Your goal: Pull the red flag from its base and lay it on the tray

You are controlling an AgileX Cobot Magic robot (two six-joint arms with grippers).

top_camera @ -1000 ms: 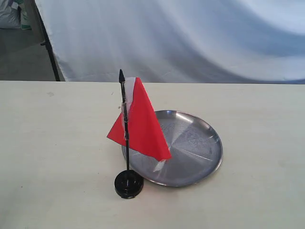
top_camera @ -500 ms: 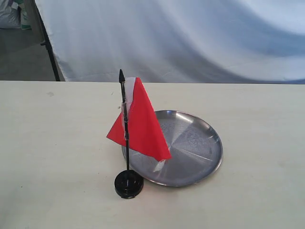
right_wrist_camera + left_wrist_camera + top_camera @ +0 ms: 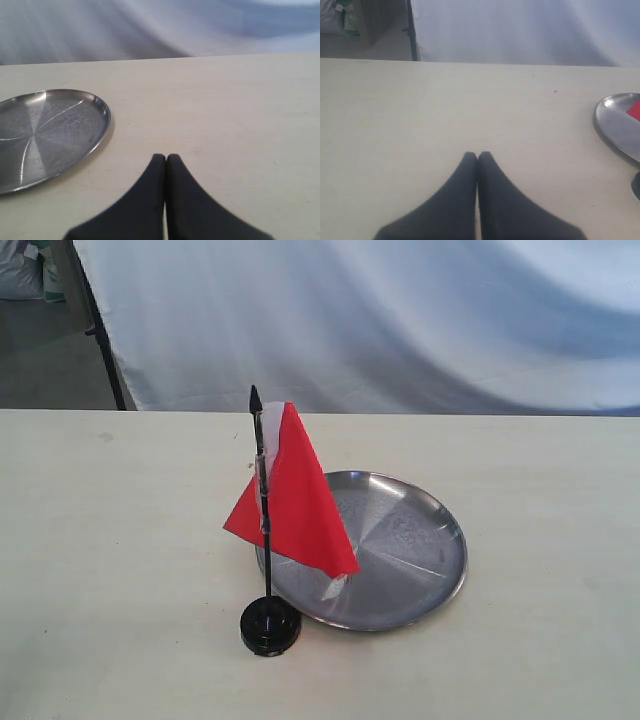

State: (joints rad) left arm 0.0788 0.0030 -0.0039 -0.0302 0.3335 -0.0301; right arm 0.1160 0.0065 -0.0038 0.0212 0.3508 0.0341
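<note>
The red flag (image 3: 295, 495) stands upright on its thin black pole, planted in the small round black base (image 3: 270, 626) on the table. Its cloth hangs over the near left part of the silver tray (image 3: 430, 540), which lies just right of the base. In the left wrist view my left gripper (image 3: 477, 156) is shut and empty over bare table, with the tray's rim (image 3: 605, 127) and a red corner of the flag (image 3: 635, 109) at the frame's edge. My right gripper (image 3: 165, 158) is shut and empty beside the tray (image 3: 45, 135). Neither gripper shows in the exterior view.
A pale table (image 3: 120, 540) carries everything. Behind it hangs a white cloth backdrop (image 3: 400, 320), with a dark stand leg (image 3: 105, 350) at the far left.
</note>
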